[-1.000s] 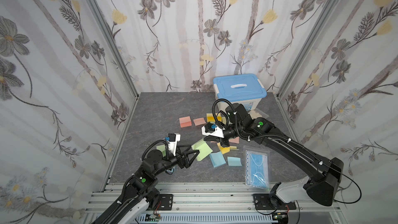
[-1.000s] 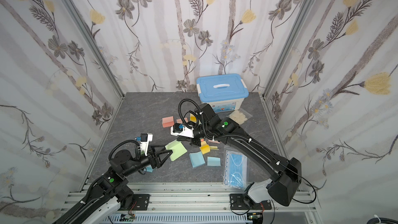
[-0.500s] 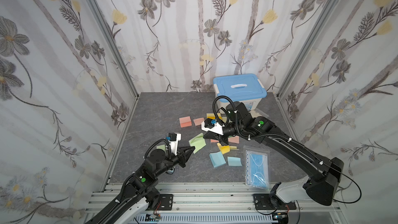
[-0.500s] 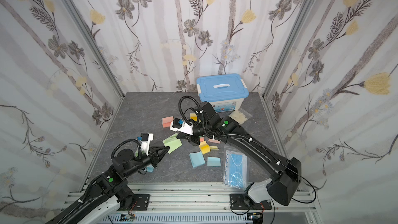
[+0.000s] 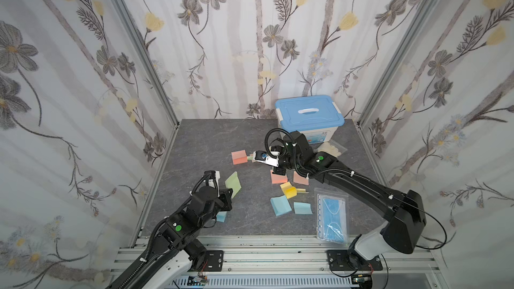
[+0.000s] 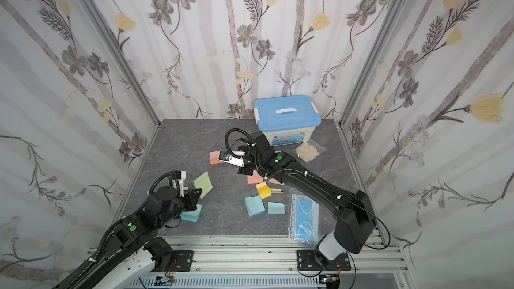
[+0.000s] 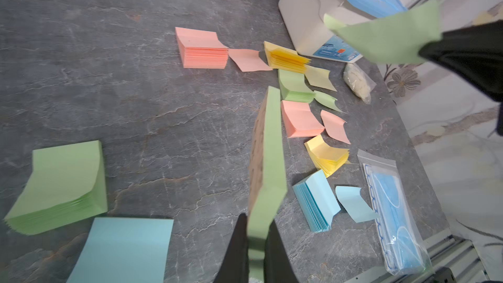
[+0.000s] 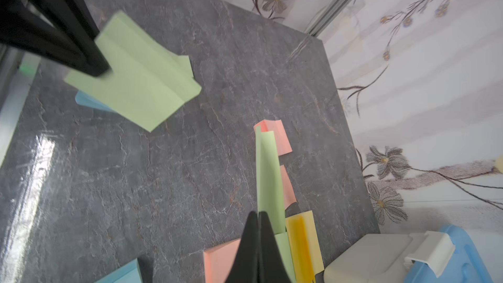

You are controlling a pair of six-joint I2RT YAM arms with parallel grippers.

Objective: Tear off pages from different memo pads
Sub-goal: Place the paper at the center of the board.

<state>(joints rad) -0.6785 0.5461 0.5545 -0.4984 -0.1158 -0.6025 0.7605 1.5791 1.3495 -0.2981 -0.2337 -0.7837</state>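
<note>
My left gripper [image 7: 255, 221] is shut on the edge of a green memo pad [image 7: 268, 145] and holds it above the table near the front left [image 5: 233, 187]. My right gripper [image 8: 258, 213] is shut on a single green page [image 8: 268, 175], hanging free beside a pink pad [image 5: 239, 157] further back. Page and held pad are well apart. Other memo pads lie on the table: pink [image 5: 278, 177], yellow [image 5: 289, 190], blue [image 5: 280, 205], green [image 7: 62, 183] and a blue one [image 6: 192, 212] under my left arm. Loose pages lie among them, such as a blue one [image 5: 302, 208].
A white box with a blue lid [image 5: 308, 112] stands at the back right. A clear bag of blue face masks [image 5: 332, 218] lies at the front right, and a small clear bag [image 5: 331, 148] sits beside the box. Patterned walls close three sides.
My left gripper shut on the green pad and drew it back toward the front left. My right gripper pulled the green page off toward the back, so page and pad have parted.
</note>
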